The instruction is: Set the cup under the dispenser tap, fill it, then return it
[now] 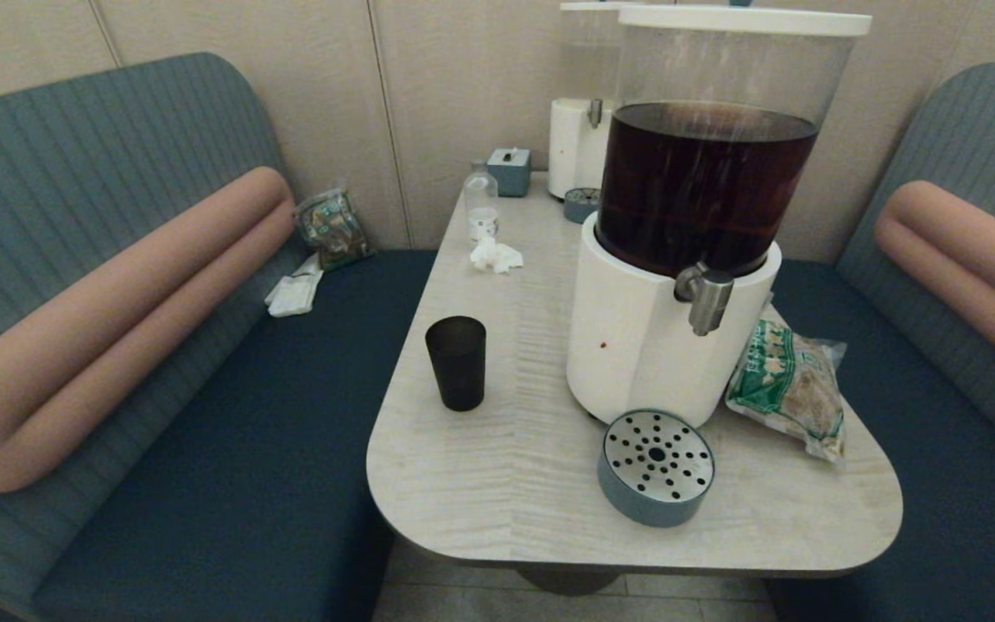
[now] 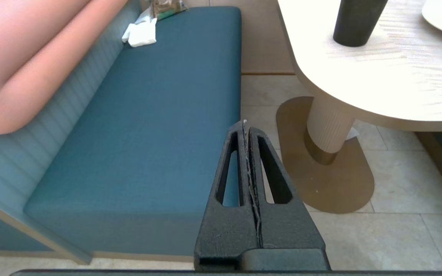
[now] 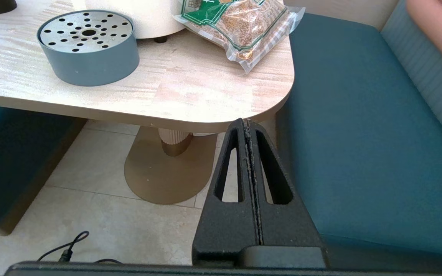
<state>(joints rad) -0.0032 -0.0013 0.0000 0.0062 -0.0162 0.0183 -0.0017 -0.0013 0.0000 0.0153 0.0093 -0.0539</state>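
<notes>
Cup (image 1: 456,362) stands upright left of the dispenser tap (image 1: 706,298), so I'd spread the left gripper (image 2: 245,126), fingers pressed together like the right gripper (image 3: 244,124), and grasp mid-wall, level.

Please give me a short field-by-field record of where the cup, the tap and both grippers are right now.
cup: dark smoky tapered plastic tumbler, upright on the pale wood-grain table, left of the dispenser, untouched
tap: stubby brushed-silver spout on the white-based dispenser of dark brown liquid, nothing under it
drip tray: round blue-grey tray with perforated metal top, in front of the dispenser base
left gripper: shut, below table level beside the blue bench
right gripper: shut, below the table's near edge
</notes>
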